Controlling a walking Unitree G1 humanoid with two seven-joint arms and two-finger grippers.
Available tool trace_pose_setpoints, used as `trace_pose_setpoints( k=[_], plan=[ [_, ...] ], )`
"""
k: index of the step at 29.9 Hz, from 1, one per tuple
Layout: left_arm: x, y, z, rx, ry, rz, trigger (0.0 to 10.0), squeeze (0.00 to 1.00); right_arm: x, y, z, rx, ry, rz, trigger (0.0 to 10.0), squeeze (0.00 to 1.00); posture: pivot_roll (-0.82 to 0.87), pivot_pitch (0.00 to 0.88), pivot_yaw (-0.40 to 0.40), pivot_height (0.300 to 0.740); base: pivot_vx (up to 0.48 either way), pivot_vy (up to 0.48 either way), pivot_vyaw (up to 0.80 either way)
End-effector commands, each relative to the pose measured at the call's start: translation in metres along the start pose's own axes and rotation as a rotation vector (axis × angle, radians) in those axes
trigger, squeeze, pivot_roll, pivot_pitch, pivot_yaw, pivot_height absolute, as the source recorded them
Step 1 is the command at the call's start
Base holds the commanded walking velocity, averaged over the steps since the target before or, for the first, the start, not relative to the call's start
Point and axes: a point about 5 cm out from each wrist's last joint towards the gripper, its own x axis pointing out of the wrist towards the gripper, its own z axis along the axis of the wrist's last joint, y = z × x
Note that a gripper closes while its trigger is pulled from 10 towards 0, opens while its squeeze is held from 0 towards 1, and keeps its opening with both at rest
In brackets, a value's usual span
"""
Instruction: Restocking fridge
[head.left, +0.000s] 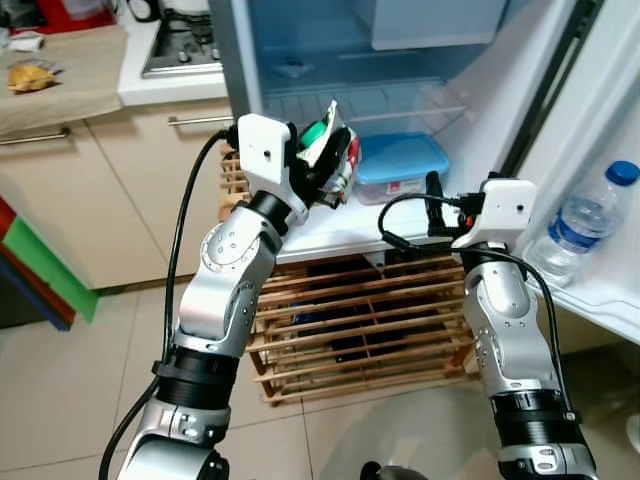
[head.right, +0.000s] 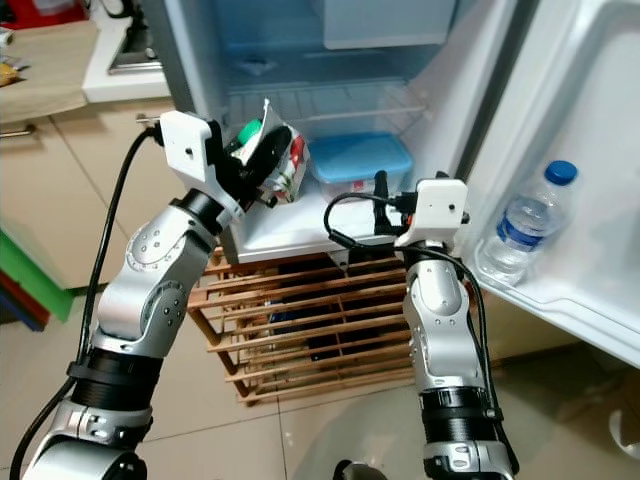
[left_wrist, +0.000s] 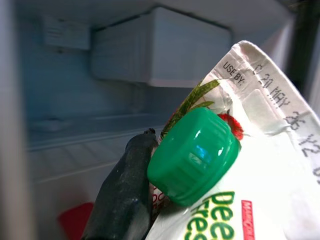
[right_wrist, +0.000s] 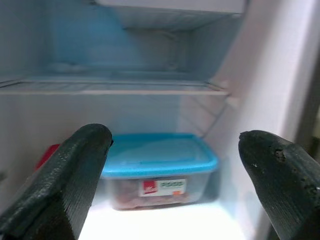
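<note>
Left gripper (head.left: 322, 172) has its jaws clamped on the white juice carton with green screw cap (head.left: 335, 155), held tilted at the open fridge's mouth, probably so it clears the wire shelf (head.left: 370, 100). Right gripper (right_wrist: 170, 175) is spread wide and empty, aimed at the blue-lidded clear plastic food box (head.left: 400, 168) on the fridge floor.

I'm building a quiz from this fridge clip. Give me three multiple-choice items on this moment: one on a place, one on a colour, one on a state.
1. Where does the water bottle stand?
A. In the fridge door shelf
B. On the wooden crate
C. On the counter

2. What colour is the carton cap?
A. Red
B. Green
C. Blue

3. How is the right gripper?
A. Shut on the container
B. Open, holding nothing
C. Shut on the bottle

Answers: 1 A, it sits in the open door's shelf. 2 B, the left wrist view shows it green. 3 B, its fingers stand apart before the blue-lidded container.
</note>
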Motion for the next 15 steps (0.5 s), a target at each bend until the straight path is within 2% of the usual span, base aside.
trace_pose_setpoints(
  k=[1, 3, 5, 12, 15],
  plan=[
    [0.002, 0.002, -0.001, 0.015, 0.015, 0.012, 10.0, 0.0, -0.01, -0.004, -0.007, 0.008, 0.039, 0.02, 10.0, 0.0, -0.13, 0.0, 0.059, 0.74, 0.0, 0.0, -0.69],
    [0.002, 0.003, -0.002, 0.013, 0.02, 0.02, 10.0, 0.0, -0.015, -0.004, -0.01, -0.005, 0.047, 0.033, 10.0, 0.0, -0.13, 0.0, 0.063, 0.74, 0.0, 0.0, -0.69],
    [0.002, 0.006, -0.004, 0.004, 0.03, 0.039, 10.0, 0.0, -0.023, -0.002, -0.016, -0.019, 0.061, 0.059, 10.0, 0.0, -0.14, 0.0, 0.07, 0.74, 0.0, 0.0, 0.0],
    [0.005, 0.019, -0.015, -0.005, 0.101, 0.128, 10.0, 0.0, -0.02, 0.001, -0.012, -0.02, 0.044, 0.055, 10.0, 0.0, -0.16, 0.0, 0.082, 0.74, 0.0, 0.0, 0.0],
    [0.006, 0.02, -0.016, -0.001, 0.103, 0.124, 10.0, 0.0, -0.019, 0.001, -0.011, -0.02, 0.045, 0.057, 10.0, 0.0, -0.16, 0.0, 0.081, 0.74, 0.319, 0.0, 0.0]
  ],
)
